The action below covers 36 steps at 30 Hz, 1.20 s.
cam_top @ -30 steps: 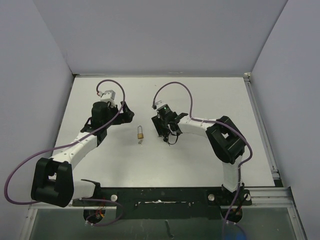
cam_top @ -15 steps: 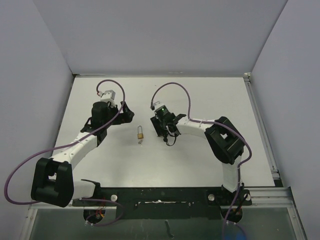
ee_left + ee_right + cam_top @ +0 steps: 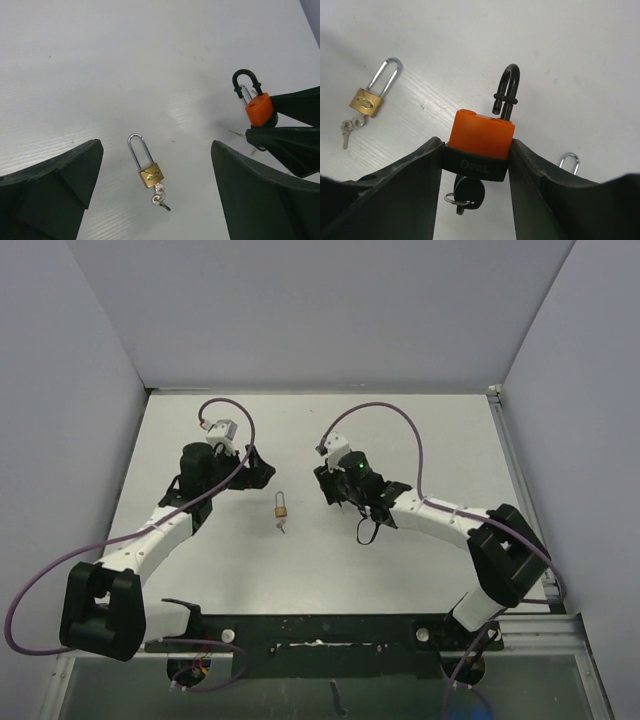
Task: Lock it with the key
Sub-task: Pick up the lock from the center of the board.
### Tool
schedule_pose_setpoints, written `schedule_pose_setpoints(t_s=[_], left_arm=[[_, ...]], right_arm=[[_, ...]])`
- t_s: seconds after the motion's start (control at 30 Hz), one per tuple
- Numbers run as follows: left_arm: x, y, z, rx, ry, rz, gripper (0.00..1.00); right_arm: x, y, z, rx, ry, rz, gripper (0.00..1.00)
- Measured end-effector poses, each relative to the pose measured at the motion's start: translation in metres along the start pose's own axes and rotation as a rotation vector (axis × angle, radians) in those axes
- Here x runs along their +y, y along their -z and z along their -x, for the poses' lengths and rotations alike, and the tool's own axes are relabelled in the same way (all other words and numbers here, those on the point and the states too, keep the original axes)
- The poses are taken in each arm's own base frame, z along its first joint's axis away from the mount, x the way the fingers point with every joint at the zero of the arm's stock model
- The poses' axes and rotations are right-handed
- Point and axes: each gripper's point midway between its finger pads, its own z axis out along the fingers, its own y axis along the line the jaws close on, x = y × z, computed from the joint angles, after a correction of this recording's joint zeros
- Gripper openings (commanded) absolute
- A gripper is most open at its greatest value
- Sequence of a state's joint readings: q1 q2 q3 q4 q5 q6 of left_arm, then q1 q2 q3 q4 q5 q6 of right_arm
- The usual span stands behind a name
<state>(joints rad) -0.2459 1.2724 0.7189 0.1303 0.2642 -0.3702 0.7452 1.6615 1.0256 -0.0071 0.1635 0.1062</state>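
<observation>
orange padlock [image 3: 482,131] sits pinched between the right gripper [image 3: 476,142] fingers, which press on the black band round its lower body; i hold it above the white table [image 3: 400,430], black shackle [image 3: 507,85] pointing away from the wrist, one leg seemingly out of the body. a key on a ring [image 3: 465,192] hangs from its underside. raised letters on the band read "opel". the left gripper [image 3: 252,468] has its jaws spread wide and grips nothing. between the two grippers, touching neither, the brass padlock [image 3: 151,175] lies flat on the table with its silver shackle [image 3: 139,150] pointing toward the back wall [image 3: 320,310] and small keys [image 3: 160,197] at its base. its stamped mark is too small for me to read. a silver loop [image 3: 569,162] lies on the table just beside my right finger. white tabletop runs on behind both grippers to the back wall; side walls close in left and right, with a metal rail [image 3: 520,490] along the right edge
</observation>
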Motion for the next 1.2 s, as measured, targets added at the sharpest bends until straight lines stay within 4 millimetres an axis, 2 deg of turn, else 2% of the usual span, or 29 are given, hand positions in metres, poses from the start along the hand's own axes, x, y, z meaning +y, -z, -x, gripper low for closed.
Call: schedule_pose_setpoints(t_s=[0.1,0.2,0.37,0.47,0.6,0.73,0.9,0.93,1.1,1.2], left_arm=[[-0.01,0.004,0.006,-0.016,-0.017,-0.047,0.89],[-0.021,0.008,0.01,-0.026,-0.033,-0.098,0.89],[-0.038,0.012,0.014,-0.021,-0.051,-0.164,0.89],[-0.055,0.015,0.024,-0.037,-0.084,-0.204,0.89],[-0.078,0.024,0.036,-0.064,-0.129,-0.255,0.89],[-0.1,0.035,0.042,-0.08,-0.163,-0.33,0.89],[-0.112,0.042,0.041,-0.071,-0.172,-0.397,0.87],[-0.114,0.043,0.04,-0.067,-0.169,-0.408,0.85],[-0.127,0.049,0.041,-0.068,-0.165,-0.479,0.62],[-0.139,0.055,0.046,-0.083,-0.17,-0.543,0.4]], right_arm=[[-0.01,0.025,0.024,-0.151,-0.007,-0.006,0.0],[-0.019,0.039,0.033,-0.237,-0.012,-0.012,0.0],[-0.034,0.051,0.02,-0.307,-0.039,0.003,0.0],[-0.044,0.059,0.014,-0.351,-0.073,0.017,0.0],[-0.056,0.075,0.018,-0.435,-0.109,0.031,0.0],[-0.053,0.095,0.033,-0.537,-0.101,0.066,0.0],[-0.044,0.119,0.049,-0.647,-0.076,0.113,0.0],[-0.043,0.124,0.05,-0.661,-0.072,0.121,0.0],[-0.037,0.136,0.054,-0.697,-0.054,0.152,0.0],[-0.034,0.142,0.058,-0.717,-0.044,0.17,0.0]])
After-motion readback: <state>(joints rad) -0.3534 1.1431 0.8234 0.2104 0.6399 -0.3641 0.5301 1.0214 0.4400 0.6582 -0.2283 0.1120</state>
